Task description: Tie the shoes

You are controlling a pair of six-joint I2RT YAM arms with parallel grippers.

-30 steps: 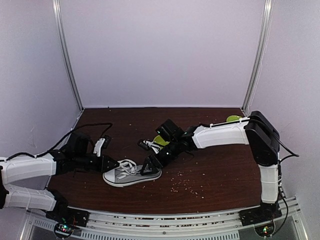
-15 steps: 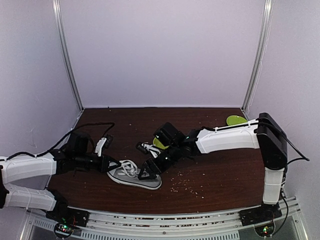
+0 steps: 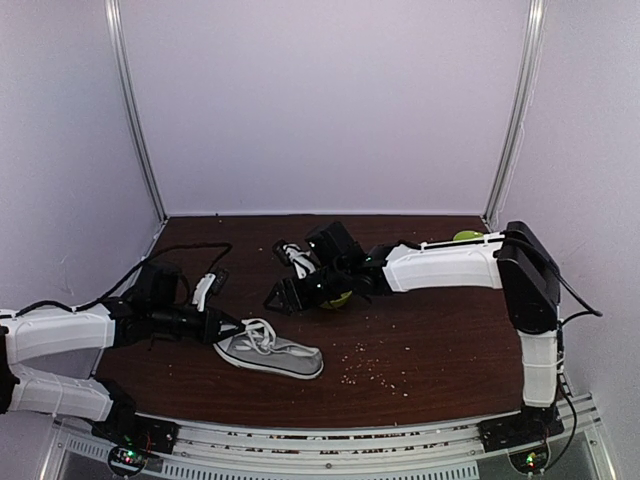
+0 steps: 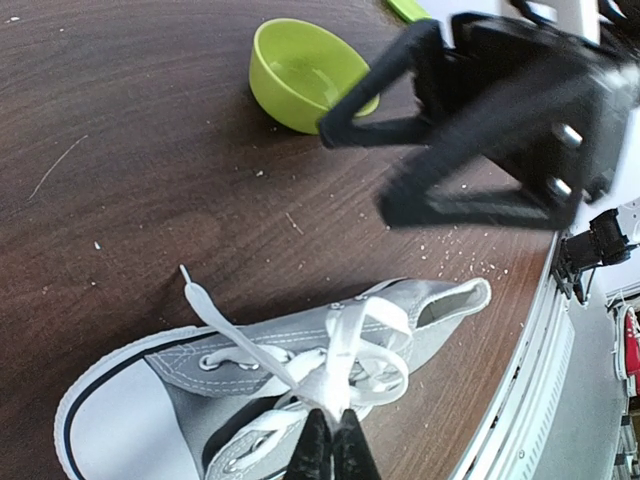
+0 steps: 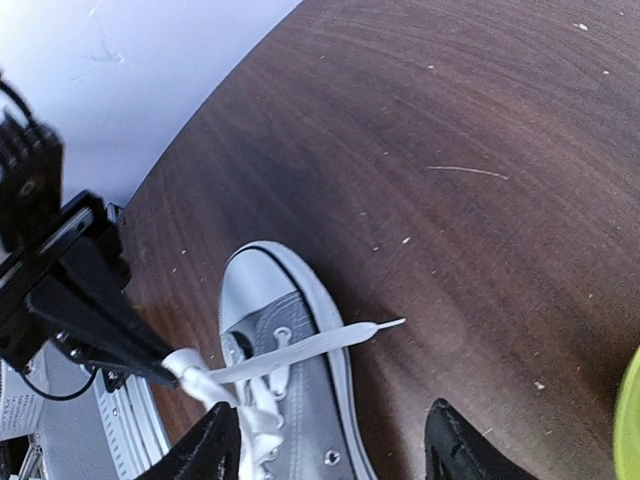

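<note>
The sneaker (image 4: pixel 185 395) is matt grey woven canvas with small silvery metal eyelets (image 4: pixel 211 361) and a smooth white rubber toe cap (image 4: pixel 120 435) of dull sheen. Its laces (image 4: pixel 375 315) are flat white woven cloth. The table (image 4: pixel 130 180) shows dark wood grain, smooth with a soft gloss, dusted with pale crumbs (image 3: pixel 375 372) near the right. The far bowl (image 4: pixel 300 65) is glossy lime-green plastic. The right gripper's fingers (image 4: pixel 450 200) and the left gripper's fingers (image 5: pixel 100 320) are matt black plastic; the arm shells (image 3: pixel 445 268) are smooth white plastic
</note>
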